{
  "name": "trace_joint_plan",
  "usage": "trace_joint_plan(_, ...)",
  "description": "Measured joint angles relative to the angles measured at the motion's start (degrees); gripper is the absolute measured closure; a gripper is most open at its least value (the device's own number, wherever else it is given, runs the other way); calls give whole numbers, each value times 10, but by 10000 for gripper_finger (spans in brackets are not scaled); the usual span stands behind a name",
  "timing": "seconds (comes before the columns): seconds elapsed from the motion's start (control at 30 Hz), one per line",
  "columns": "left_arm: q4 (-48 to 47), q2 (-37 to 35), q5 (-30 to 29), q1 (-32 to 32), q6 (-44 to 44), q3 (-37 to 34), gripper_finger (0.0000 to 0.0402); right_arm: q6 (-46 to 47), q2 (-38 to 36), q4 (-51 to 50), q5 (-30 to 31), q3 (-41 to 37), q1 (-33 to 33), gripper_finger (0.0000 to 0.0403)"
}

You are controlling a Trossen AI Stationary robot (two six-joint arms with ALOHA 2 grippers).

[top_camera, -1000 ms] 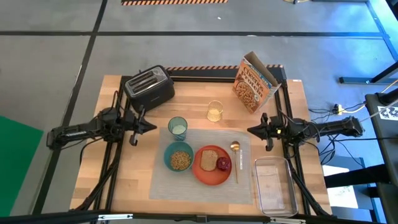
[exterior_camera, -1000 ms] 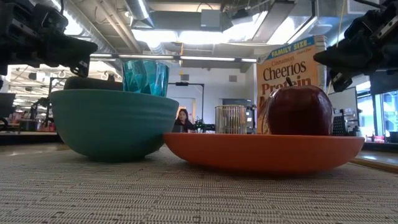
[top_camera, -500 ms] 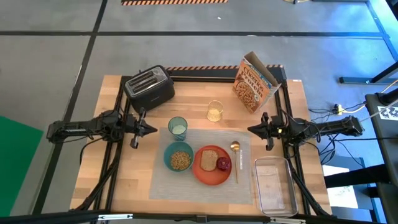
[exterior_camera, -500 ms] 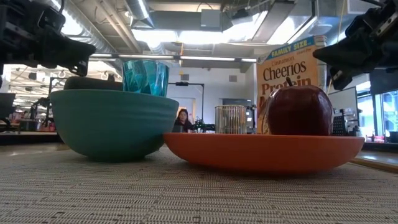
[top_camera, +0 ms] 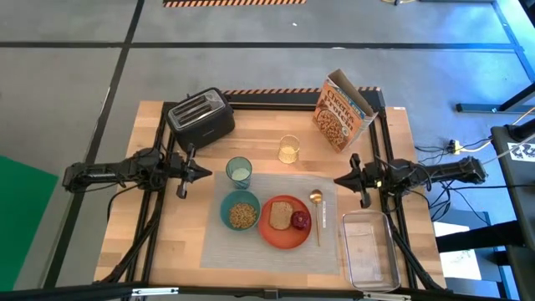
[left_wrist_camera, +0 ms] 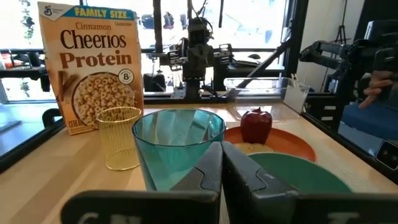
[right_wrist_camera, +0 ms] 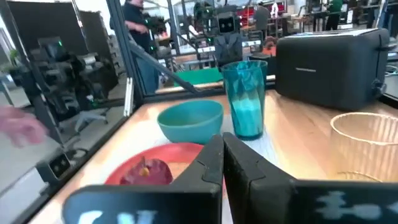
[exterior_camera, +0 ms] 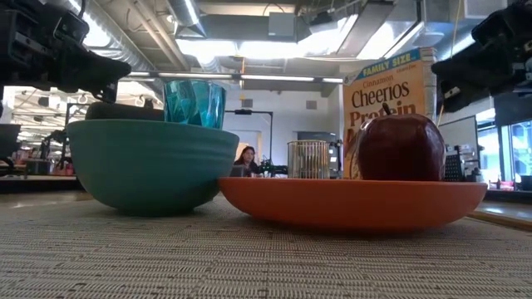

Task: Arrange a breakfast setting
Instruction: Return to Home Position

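Observation:
The grey placemat lies on the table's middle. On it stand the teal bowl with cereal, the orange plate with the toast slice and the red fruit, the gold spoon to the plate's right, and the teal cup at its far left corner. My left gripper is shut and empty, left of the cup. My right gripper is shut and empty, right of the mat's far edge.
A black toaster stands at the far left, a Cheerios box at the far right, and a gold wire cup between them. A clear plastic tray lies at the near right. People show beyond the table.
My left gripper has stayed in place. My right gripper has drawn back a little toward the table's right edge. The things on the mat have stayed still.

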Motion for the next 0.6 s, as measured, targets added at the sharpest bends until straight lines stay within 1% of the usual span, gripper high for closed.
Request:
trace_joint_plan(0.13, 0, 0, 0, 0, 0, 0, 401, -44, -38, -21, -5, 0, 0, 403)
trace_joint_plan(0.2, 0, 0, 0, 0, 0, 0, 401, -45, -58, -37, -5, 0, 0, 403)
trace_joint_plan(0.27, 0, 0, 0, 0, 0, 0, 401, -44, -75, -27, -5, 0, 0, 403)
trace_joint_plan(0.33, 0, 0, 0, 0, 0, 0, 401, -44, -73, -1, -1, 0, 0, 403)
trace_joint_plan(0.4, 0, 0, 0, 0, 0, 0, 401, -34, -72, 1, 7, 0, 0, 402)
trace_joint_plan(0.6, 0, 0, 0, 0, 0, 0, 401, -29, -68, -36, 15, 0, 0, 402)
